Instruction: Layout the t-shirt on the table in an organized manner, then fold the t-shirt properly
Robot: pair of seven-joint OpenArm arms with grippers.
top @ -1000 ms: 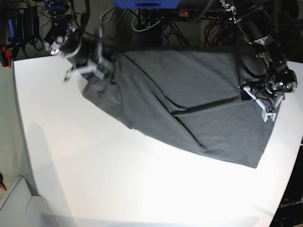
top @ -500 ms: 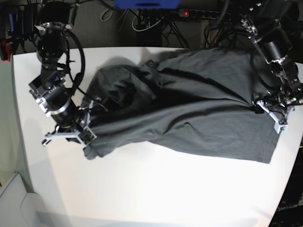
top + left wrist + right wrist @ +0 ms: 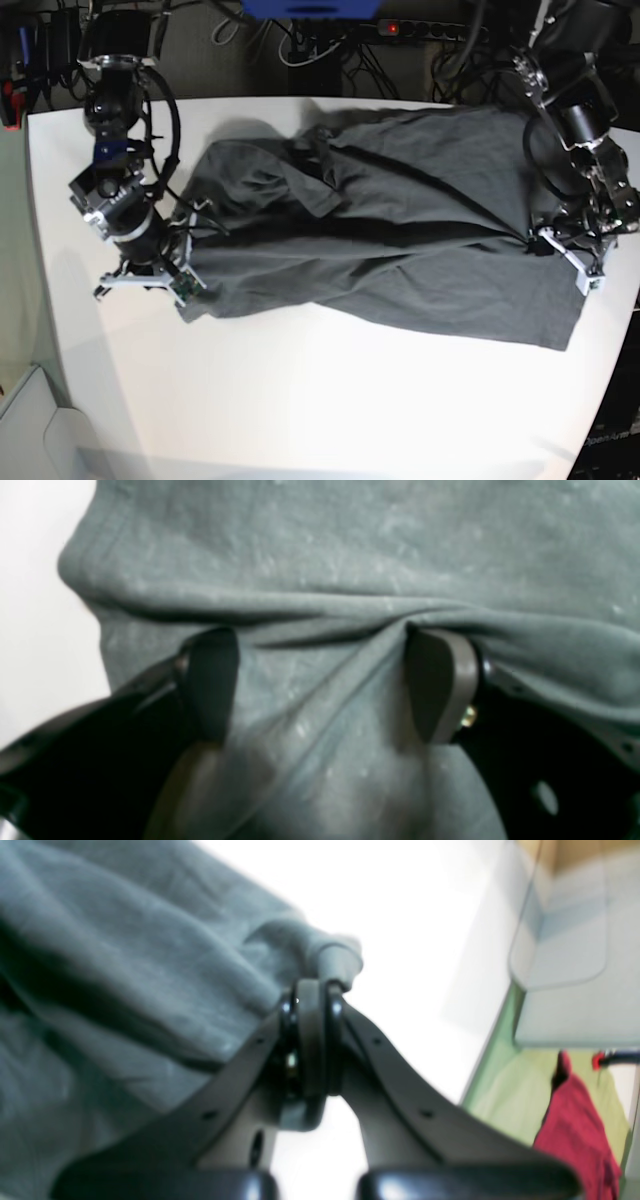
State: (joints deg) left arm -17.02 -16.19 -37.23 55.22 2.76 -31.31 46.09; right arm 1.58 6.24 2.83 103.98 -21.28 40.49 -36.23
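The t-shirt [image 3: 400, 230] lies spread across the far half of the table [image 3: 330, 410], crumpled and creased rather than flat, with a long dark fold running across its middle. Its bulk sits between the two arms.

Right claw [image 3: 312, 990]: the jaws are pressed together on a small bunched corner of the t-shirt [image 3: 125, 975]. A knob of cloth pokes out just beyond the fingertips. In the base view this claw [image 3: 178, 280] sits at the shirt's near corner on that view's left side, well above the table.

Left claw [image 3: 322, 680]: the jaws stand wide apart. The two fingers [image 3: 212, 680] press down onto the t-shirt [image 3: 350, 555], one on either side of a raised ridge of cloth. A horizontal fold runs just beyond the fingertips. The cloth lies between the jaws but is not pinched. In the base view this claw [image 3: 570, 255] rests on the shirt's edge at that view's right side.

The white table [image 3: 35, 605] shows bare beside the shirt's rounded hem in the left wrist view.
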